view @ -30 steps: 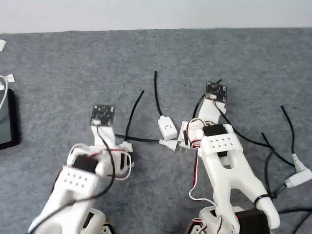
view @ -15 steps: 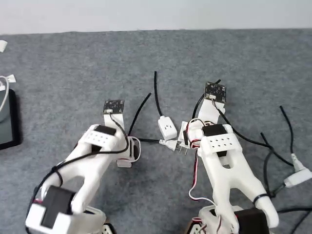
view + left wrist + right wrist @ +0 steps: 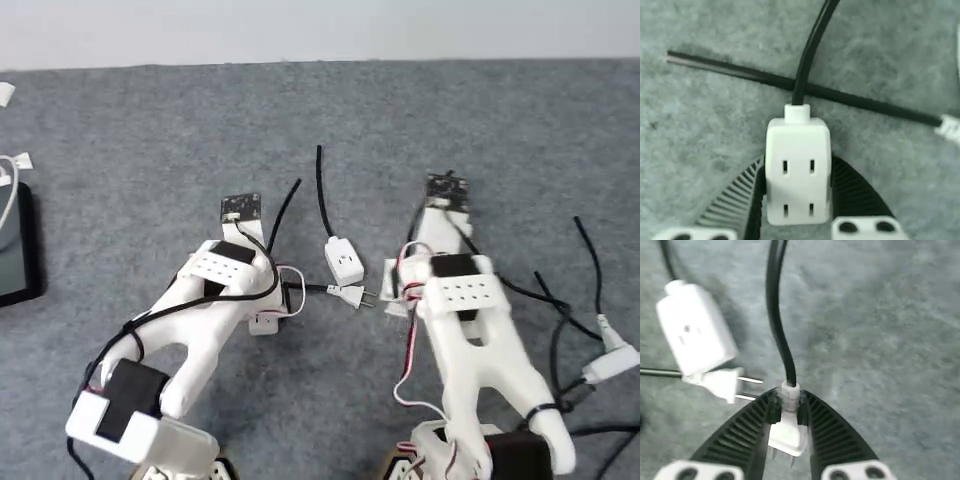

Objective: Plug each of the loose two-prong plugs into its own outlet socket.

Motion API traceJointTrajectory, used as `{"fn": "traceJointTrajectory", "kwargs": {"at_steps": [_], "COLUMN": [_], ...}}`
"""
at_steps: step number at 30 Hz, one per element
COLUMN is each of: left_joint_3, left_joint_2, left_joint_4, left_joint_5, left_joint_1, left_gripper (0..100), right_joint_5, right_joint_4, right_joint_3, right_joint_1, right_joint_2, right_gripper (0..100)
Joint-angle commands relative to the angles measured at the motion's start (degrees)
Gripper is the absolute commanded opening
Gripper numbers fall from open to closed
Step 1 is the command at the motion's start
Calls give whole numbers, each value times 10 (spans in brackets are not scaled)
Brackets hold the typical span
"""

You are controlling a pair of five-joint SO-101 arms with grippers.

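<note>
My left gripper [image 3: 797, 162] is shut on a white outlet socket [image 3: 798, 170], slot face up, with its black cord running away from it. In the high view this gripper [image 3: 268, 312] sits left of centre. My right gripper [image 3: 788, 397] is shut on a white two-prong plug [image 3: 787, 432] whose cord rises between the fingers; in the high view it [image 3: 400, 293] sits right of centre. Between the arms lie a second white outlet socket [image 3: 343, 262] [image 3: 696, 335] and a loose white plug [image 3: 350, 296] [image 3: 720, 382], prongs pointing toward the right gripper.
Black cords [image 3: 320, 190] trail across the grey mat [image 3: 150, 150]. More cables and white connectors [image 3: 610, 358] lie at the right edge. A dark flat device [image 3: 12, 245] sits at the left edge.
The left arm has lowered and turned, with its held socket close to the loose plug's cord. The right gripper has shifted slightly right, away from the loose plug.
</note>
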Motion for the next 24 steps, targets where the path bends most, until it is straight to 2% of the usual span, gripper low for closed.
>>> {"fn": "traceJointTrajectory", "kwargs": {"at_steps": [1,4,13,15,17,20,24], "left_joint_3": [-67,-101,-248,-255,-255,-255,-255], "left_joint_2": [6,44,174,178,178,178,177], "left_joint_4": [-37,-33,54,63,65,75,94], "left_joint_5": [40,40,36,5,-33,-18,-22], "left_joint_1": [10,10,8,8,10,8,11], "left_gripper": [13,13,13,23,53,129,216], "right_joint_5": [11,31,127,142,144,144,144], "right_joint_4": [38,44,39,39,39,44,62], "right_joint_3": [-49,-48,-33,-31,-31,-31,-34], "right_joint_1": [44,64,64,64,64,63,63], "right_joint_2": [-16,-15,-15,-15,-15,-15,-16], "right_gripper": [8,8,9,9,9,26,149]}}
